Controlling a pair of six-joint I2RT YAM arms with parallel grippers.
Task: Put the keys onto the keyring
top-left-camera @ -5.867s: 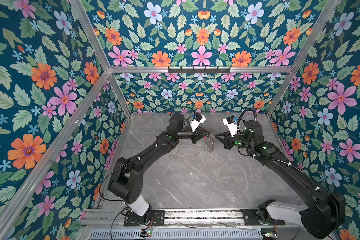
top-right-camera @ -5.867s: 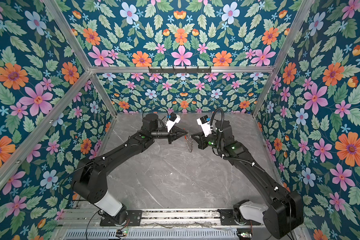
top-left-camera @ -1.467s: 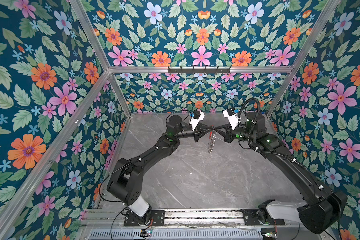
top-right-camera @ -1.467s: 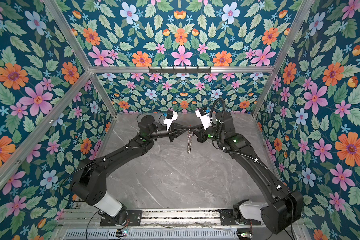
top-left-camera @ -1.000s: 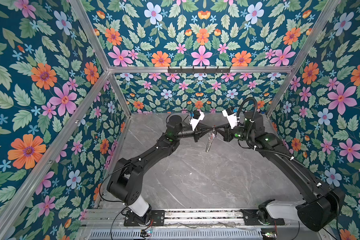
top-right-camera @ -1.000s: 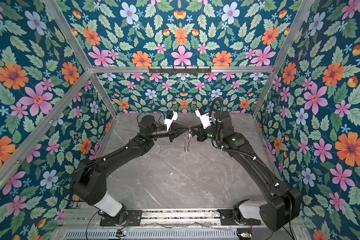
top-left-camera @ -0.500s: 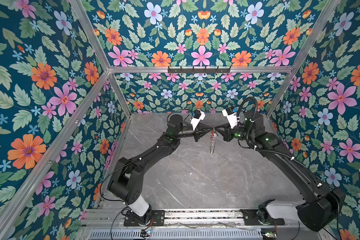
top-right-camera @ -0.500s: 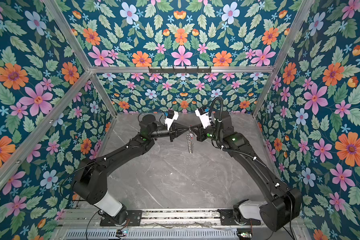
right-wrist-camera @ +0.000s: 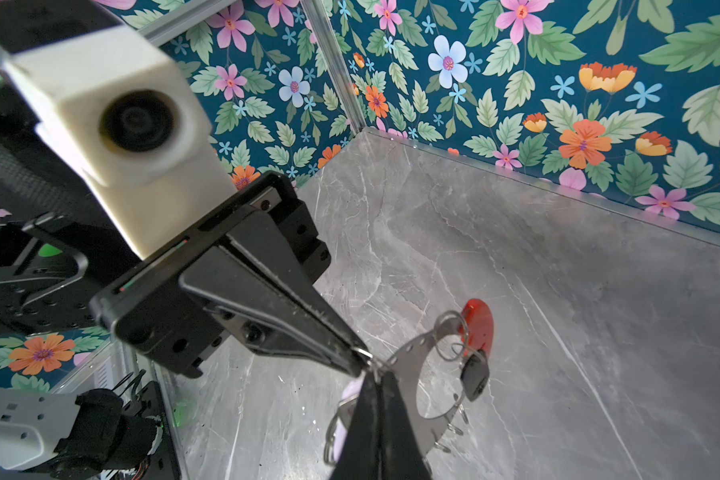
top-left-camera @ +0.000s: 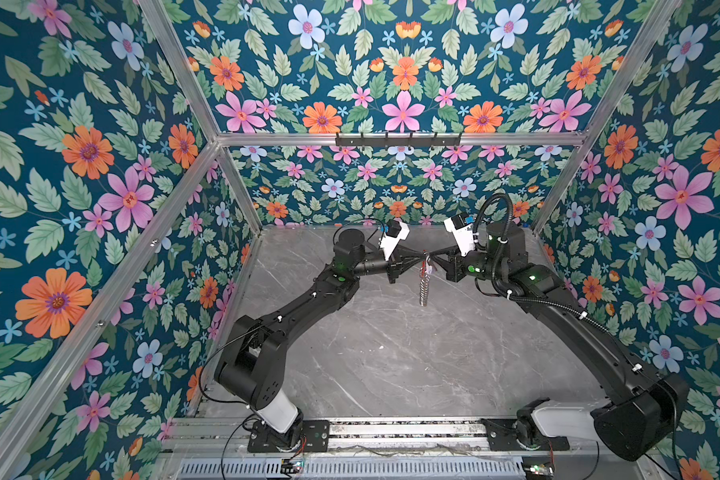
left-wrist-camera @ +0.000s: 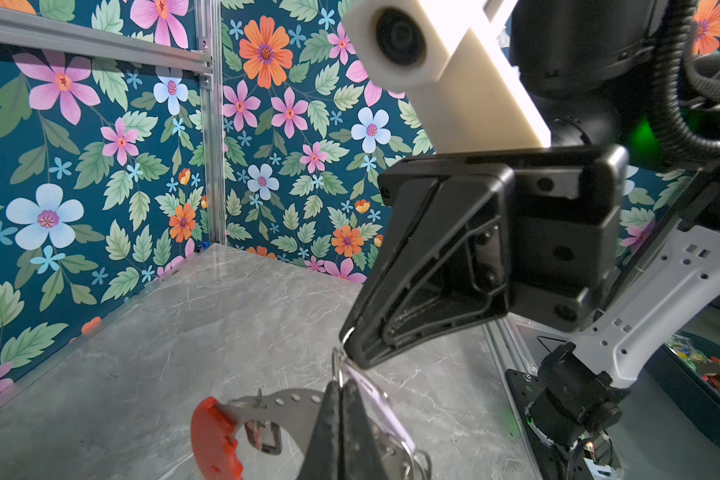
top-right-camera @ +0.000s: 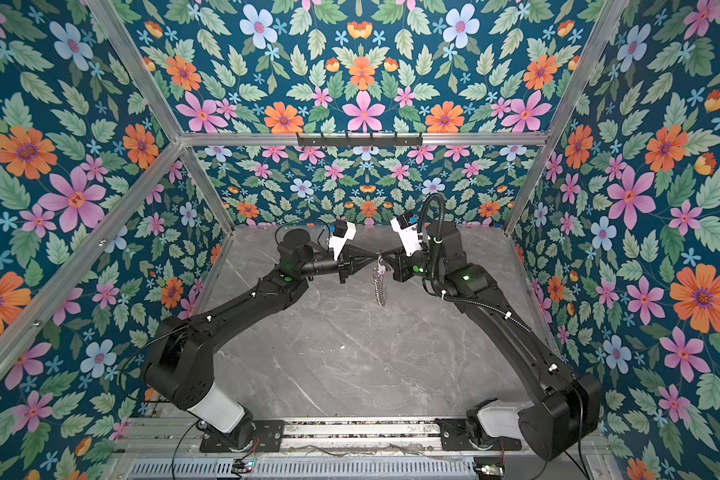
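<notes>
Keyring (top-left-camera: 423, 286): hangs in the air over the far-middle tabletop (top-left-camera: 391, 353).
Left claw (top-left-camera: 421, 259): clenched on the loop's top.
Right claw (top-left-camera: 434, 259): clenched on a small silver ring (left-wrist-camera: 336, 365) by the lavender tag (left-wrist-camera: 377, 401).
Progress: dark-headed key (right-wrist-camera: 474, 376) dangles beside the red section (right-wrist-camera: 479, 322) — likely threaded; whether the tag's link is on is unclear.
Room: bare tabletop all round — far wall (top-left-camera: 391, 195) near.

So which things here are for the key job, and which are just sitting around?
For the job: keyring, hanging between left gripper and right gripper, fingers pinched shut; dark-headed key; lavender tag.
Just around: hook rack; bin of colourful bits past the table.
</notes>
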